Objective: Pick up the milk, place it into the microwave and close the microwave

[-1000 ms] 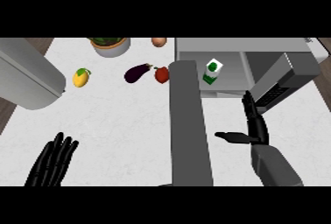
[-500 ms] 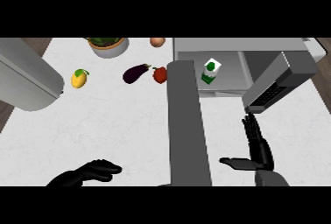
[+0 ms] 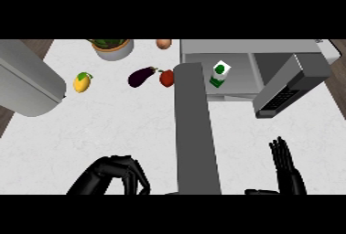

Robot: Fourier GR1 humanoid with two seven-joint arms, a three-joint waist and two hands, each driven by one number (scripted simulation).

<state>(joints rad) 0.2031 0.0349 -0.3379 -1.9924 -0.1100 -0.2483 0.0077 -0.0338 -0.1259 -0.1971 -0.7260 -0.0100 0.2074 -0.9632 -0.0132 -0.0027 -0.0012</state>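
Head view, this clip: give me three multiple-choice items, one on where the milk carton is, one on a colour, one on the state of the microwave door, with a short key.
1. Where does the white-and-green milk carton stand?
A. inside the grey microwave's cavity
B. on the white counter beside the yellow mango
C. in the robot's right hand

2. What colour is the long fruit, the eggplant, lying left of the small red fruit?
A. orange
B. dark purple
C. white

3. How does the microwave door stand?
A. shut flush
B. open, swung out toward the robot
C. missing

Key:
1 A, the carton sits upright within the open cavity, touched by neither hand.
2 B, the eggplant is dark purple beside the red fruit.
3 B, the grey door panel runs from the cavity's front down between the curled left hand and the straight-fingered right hand.
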